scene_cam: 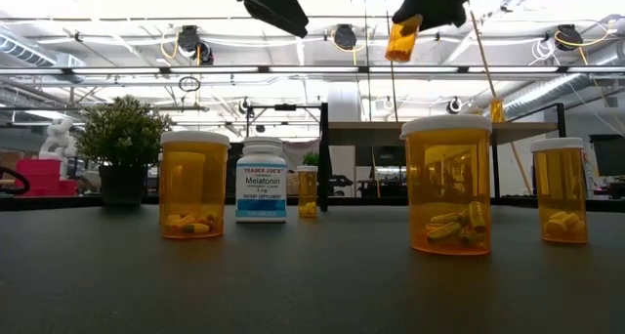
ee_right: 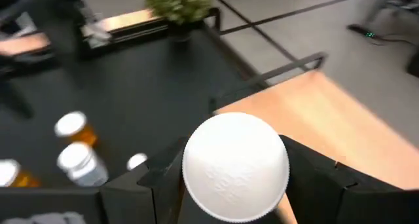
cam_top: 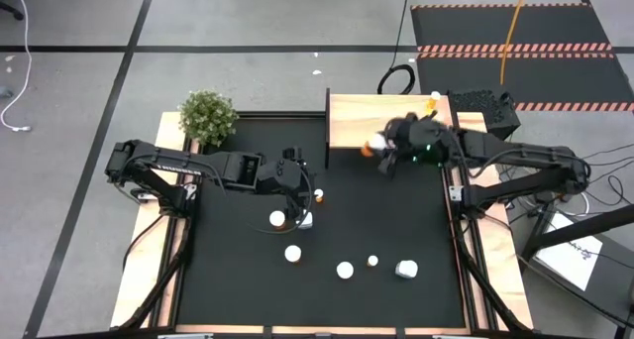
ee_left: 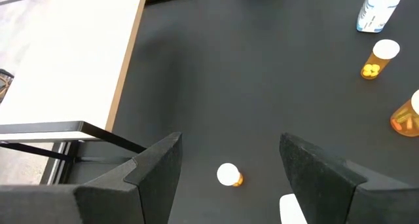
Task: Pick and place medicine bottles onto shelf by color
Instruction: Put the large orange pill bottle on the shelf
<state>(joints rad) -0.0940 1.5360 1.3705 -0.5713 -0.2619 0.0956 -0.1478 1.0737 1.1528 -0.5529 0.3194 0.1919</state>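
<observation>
My right gripper (cam_top: 384, 146) is high over the near left corner of the pale wooden shelf (cam_top: 386, 121), shut on an orange medicine bottle (scene_cam: 402, 38) with a white cap (ee_right: 236, 166). My left gripper (ee_left: 230, 140) hangs open above the middle of the black mat, with nothing between its fingers. A small orange bottle (ee_left: 229, 175) stands on the mat below it. Several more bottles stand upright on the mat: orange ones (scene_cam: 193, 184) (scene_cam: 447, 183) (scene_cam: 559, 189) and a white labelled one (scene_cam: 262, 179). My right gripper pinches the orange bottle between its two fingers (ee_right: 313, 168), which sit on opposite sides of it near the cap end (ee_right: 196, 185). The white cap faces back toward the wrist. The orange body (scene_cam: 402, 38) sticks out tilted below the fingers, lifted well clear of mat and shelf.
A green potted plant (cam_top: 208, 116) stands at the mat's far left corner. A black upright bar (scene_cam: 323, 156) marks the shelf's left end. A small orange bottle (cam_top: 433, 103) is at the shelf's far right. Wooden rails (cam_top: 149, 270) run along the mat's sides.
</observation>
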